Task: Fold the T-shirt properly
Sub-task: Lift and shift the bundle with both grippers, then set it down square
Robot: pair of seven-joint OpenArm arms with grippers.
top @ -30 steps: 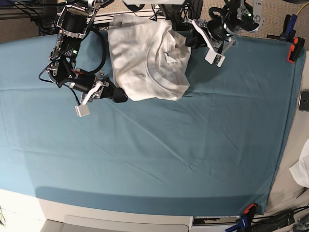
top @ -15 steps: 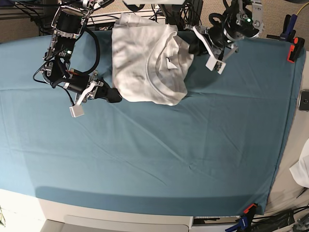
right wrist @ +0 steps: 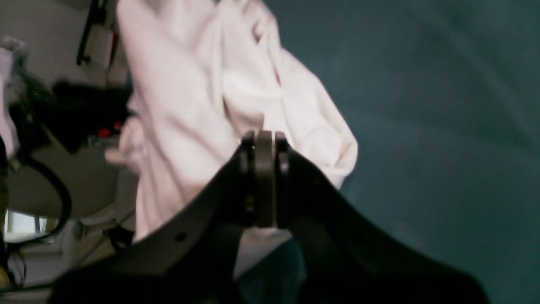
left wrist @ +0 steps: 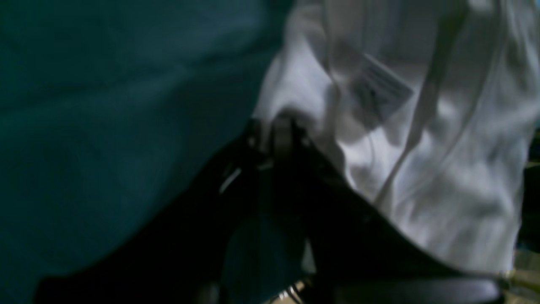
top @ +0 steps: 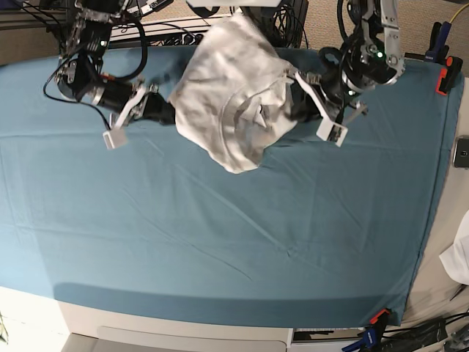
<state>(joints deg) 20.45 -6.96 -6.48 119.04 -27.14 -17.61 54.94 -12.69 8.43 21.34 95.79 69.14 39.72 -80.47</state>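
Observation:
The white T-shirt point(top: 231, 88) hangs bunched between both grippers above the far middle of the teal sheet point(top: 220, 235), its lower point drooping toward the sheet. My right gripper point(top: 170, 112), at the left of the base view, is shut on the shirt's left edge; its closed fingertips pinch white cloth point(right wrist: 198, 105) in the right wrist view. My left gripper point(top: 292, 110), at the right of the base view, is shut on the shirt's right edge. In the left wrist view its jaws grip the cloth point(left wrist: 422, 139) near a sewn label point(left wrist: 377, 88) and the neck rib.
The teal sheet covers the whole table. Red clamps point(top: 447, 73) hold it at the far right, another clamp point(top: 377, 317) at the near right corner. A white cloth scrap point(top: 460, 258) and a phone point(top: 462, 152) lie off the right edge. Cables run behind the far edge.
Both grippers still hold the shirt off the sheet. The right gripper rose toward the far left, the left gripper moved nearer, and the shirt now hangs tilted and bunched.

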